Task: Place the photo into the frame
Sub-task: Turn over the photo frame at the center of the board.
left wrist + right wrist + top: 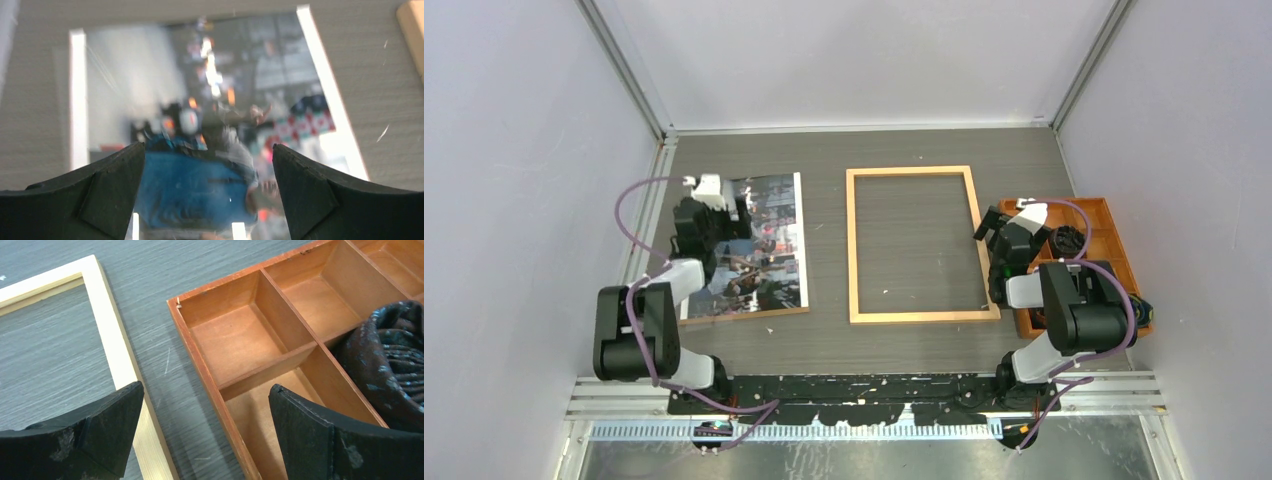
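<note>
Dark grey wood-grain table (824,340), walled on three sides by pale panels. Surface shows fine pale scratches and a few white specks.

Left part: glossy rectangular photo (769,250), flat, face up, white margin, dark crowded scene with blue and red patches. A thin brown edge shows along its near side. It lies slightly skewed to the table edge.

Middle: thin light-wood rectangular frame (851,250), flat, long sides running away from the near edge. Table grain shows through its open centre. A bare strip separates it from the photo.

Right part: orange wooden compartment tray (1109,235), flat, near the frame's right side, not touching.
</note>
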